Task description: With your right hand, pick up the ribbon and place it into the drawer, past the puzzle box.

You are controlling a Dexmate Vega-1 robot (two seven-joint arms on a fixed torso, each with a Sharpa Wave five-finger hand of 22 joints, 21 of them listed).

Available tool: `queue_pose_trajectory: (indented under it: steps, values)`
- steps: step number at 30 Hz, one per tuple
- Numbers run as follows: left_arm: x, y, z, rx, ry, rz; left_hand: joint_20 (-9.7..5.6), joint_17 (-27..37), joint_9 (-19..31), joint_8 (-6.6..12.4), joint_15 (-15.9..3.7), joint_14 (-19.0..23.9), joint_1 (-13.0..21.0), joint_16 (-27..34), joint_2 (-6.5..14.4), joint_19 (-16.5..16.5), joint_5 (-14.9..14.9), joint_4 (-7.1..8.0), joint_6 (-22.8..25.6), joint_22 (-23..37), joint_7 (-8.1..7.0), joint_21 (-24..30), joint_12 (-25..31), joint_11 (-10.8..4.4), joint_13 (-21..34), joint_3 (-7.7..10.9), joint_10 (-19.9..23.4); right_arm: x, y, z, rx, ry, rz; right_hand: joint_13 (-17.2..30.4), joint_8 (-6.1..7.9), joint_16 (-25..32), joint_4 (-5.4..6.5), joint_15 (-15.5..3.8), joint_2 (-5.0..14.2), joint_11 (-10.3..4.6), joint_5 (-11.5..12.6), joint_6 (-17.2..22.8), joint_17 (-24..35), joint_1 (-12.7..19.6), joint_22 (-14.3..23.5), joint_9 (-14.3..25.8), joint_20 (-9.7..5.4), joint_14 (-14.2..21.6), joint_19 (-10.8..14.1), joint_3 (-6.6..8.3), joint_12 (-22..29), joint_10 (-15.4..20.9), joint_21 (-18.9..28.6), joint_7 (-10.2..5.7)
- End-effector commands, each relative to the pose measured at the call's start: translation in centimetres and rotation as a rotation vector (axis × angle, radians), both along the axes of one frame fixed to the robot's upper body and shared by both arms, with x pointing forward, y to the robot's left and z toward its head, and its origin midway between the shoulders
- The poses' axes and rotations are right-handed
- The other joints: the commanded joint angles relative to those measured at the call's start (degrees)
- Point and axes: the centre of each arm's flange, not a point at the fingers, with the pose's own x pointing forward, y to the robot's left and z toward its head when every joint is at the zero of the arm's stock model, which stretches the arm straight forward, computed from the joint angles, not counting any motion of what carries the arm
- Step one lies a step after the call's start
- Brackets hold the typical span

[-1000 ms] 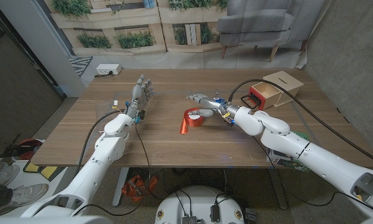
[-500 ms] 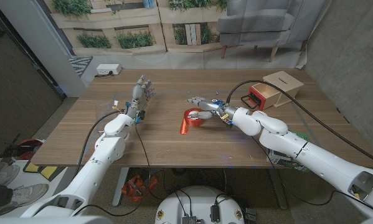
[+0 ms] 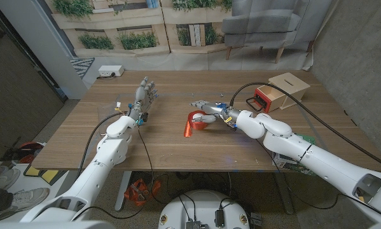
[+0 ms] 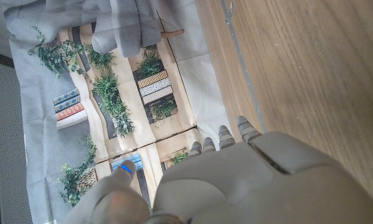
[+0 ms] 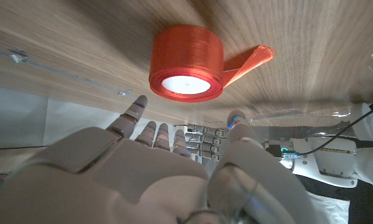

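A red roll of ribbon [image 3: 195,120] lies on the wooden table [image 3: 177,149] near its middle, with a loose tail trailing toward the front. In the right wrist view the ribbon roll [image 5: 186,63] sits just beyond my fingertips, not touched. My right hand [image 3: 208,109] hovers over the roll's right side with its fingers spread, holding nothing. The small wooden drawer box with a red front [image 3: 270,97] stands to the right of that hand. My left hand [image 3: 143,97] stands at the table's left with fingers pointing up, empty. Its back [image 4: 248,180] shows in the left wrist view.
The drawer box [image 3: 289,84] stands at the back right corner. A black cable [image 3: 304,109] arches over my right arm. A white power strip [image 3: 110,72] lies on the table's far left corner.
My right hand has crept slightly leftward and lower toward the ribbon roll. The ribbon and my left hand have not moved.
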Motion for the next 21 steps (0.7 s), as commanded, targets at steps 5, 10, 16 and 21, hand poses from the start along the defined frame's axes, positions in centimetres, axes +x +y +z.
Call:
queue_pose_trajectory:
  steps: [5,10,16,21]
  values:
    - [0.40,-0.12,0.20,0.006,0.003,-0.003,0.14,0.16,0.26,0.30,0.43,-9.50,0.10,0.25,6.74,-2.46,0.19,-0.06,-6.72,0.17,-0.30,-0.10,0.19,0.41,0.23,-0.08,-9.01,0.51,0.33,-0.40,-0.043,0.013,-0.021,0.15,0.05,0.18,-0.53,0.04,0.10,0.02,-0.32,-0.74,-0.03,0.84,0.12,0.19,-0.14,-0.11,0.49,0.33,-0.01,-0.93,0.28,-0.09]
    - [0.43,-0.16,0.27,0.006,0.001,-0.003,0.12,0.16,0.26,0.30,0.43,-9.48,0.10,0.26,6.75,-2.42,0.20,-0.06,-6.69,0.17,-0.26,-0.10,0.23,0.34,0.23,-0.08,-8.89,0.49,0.51,-0.51,-0.058,0.007,-0.025,0.15,0.06,0.16,-0.66,0.06,-0.06,-0.09,-0.35,-0.86,-0.03,1.16,0.12,0.19,-0.20,-0.14,0.48,0.37,-0.12,-1.29,0.24,-0.05]
    - [0.43,-0.16,0.26,0.005,0.003,-0.001,0.15,0.16,0.26,0.29,0.41,-9.48,0.10,0.26,6.76,-2.40,0.20,-0.06,-6.70,0.17,-0.18,-0.12,0.22,0.35,0.23,-0.09,-8.92,0.50,0.56,-0.65,-0.068,0.009,-0.028,0.15,0.00,0.12,-0.88,0.08,-0.32,-0.23,-0.37,-1.31,-0.02,1.68,0.11,0.18,-0.16,-0.21,0.51,0.44,-0.18,-1.64,0.21,-0.25]
    - [0.34,-0.09,0.20,0.005,0.003,0.000,0.14,0.16,0.26,0.27,0.40,-9.49,0.10,0.25,6.77,-2.44,0.21,-0.06,-6.71,0.17,-0.18,-0.16,0.21,0.47,0.23,-0.10,-8.97,0.48,0.73,-0.79,-0.085,0.006,-0.031,0.15,0.00,0.11,-1.07,0.09,-0.45,-0.37,-0.33,-1.61,-0.02,2.30,0.10,0.18,0.08,-0.21,0.71,0.59,-0.21,-1.89,0.25,-0.11]
